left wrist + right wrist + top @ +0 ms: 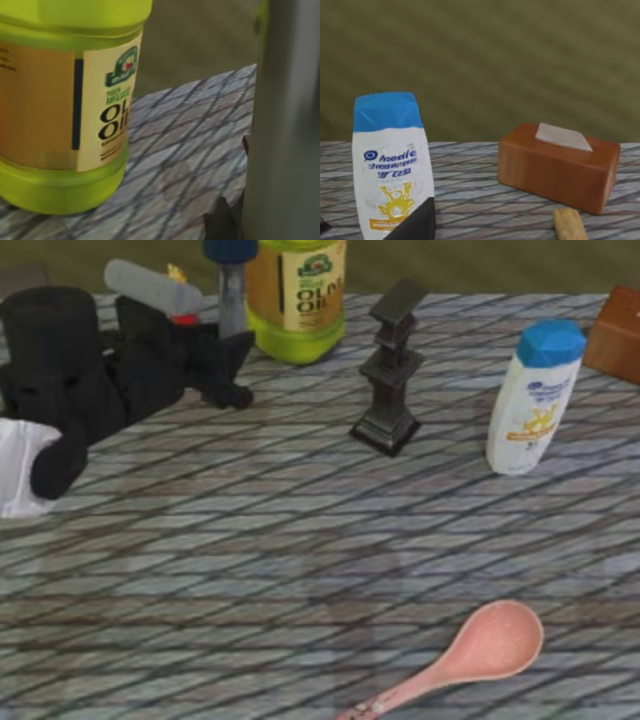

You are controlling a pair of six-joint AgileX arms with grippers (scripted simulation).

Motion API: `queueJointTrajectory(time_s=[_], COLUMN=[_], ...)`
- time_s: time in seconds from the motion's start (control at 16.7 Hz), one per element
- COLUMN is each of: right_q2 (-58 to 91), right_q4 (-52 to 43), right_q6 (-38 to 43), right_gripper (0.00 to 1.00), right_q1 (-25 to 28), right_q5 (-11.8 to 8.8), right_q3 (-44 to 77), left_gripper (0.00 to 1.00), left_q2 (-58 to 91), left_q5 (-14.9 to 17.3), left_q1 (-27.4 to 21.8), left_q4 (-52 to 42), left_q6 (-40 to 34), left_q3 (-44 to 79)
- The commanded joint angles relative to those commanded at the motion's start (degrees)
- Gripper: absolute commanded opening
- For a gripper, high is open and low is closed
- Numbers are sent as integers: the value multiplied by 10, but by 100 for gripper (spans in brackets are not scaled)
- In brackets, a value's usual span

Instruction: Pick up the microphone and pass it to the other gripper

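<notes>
Microphone stands upright at the table's far left edge, touching or just beside the olive oil bottle. Its grey handle fills the left wrist view's side, so the left gripper is close beside it; clenched or not, cannot tell. Bottle looks full of yellow oil. Right gripper: only 1 fingertip visible by the shampoo bottle.

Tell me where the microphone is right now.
In the top view the microphone stands upright at the table's far edge, left of centre, right beside the yellow oil bottle, with the left gripper close beside its grey handle; whether the gripper is clenched or not, I cannot tell.
</notes>
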Motion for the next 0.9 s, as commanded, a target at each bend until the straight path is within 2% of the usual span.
queueJointTrajectory(time_s=[0.24,0.54,0.72,0.9], right_q2=[0,0,0,0], right_q4=[0,0,0,0], right_q6=[0,0,0,0], right_gripper=[100,100,100,100], right_q1=[0,0,0,0], right_q5=[0,0,0,0], right_q3=[0,0,0,0], left_gripper=[0,0,0,0], left_q2=[-49,-59,-59,-69], left_q5=[46,54,43,-10], left_q1=[7,9,-4,-56], left_q4=[106,124,123,122], left_q6=[24,29,29,28], left_q3=[-33,-38,-36,-39])
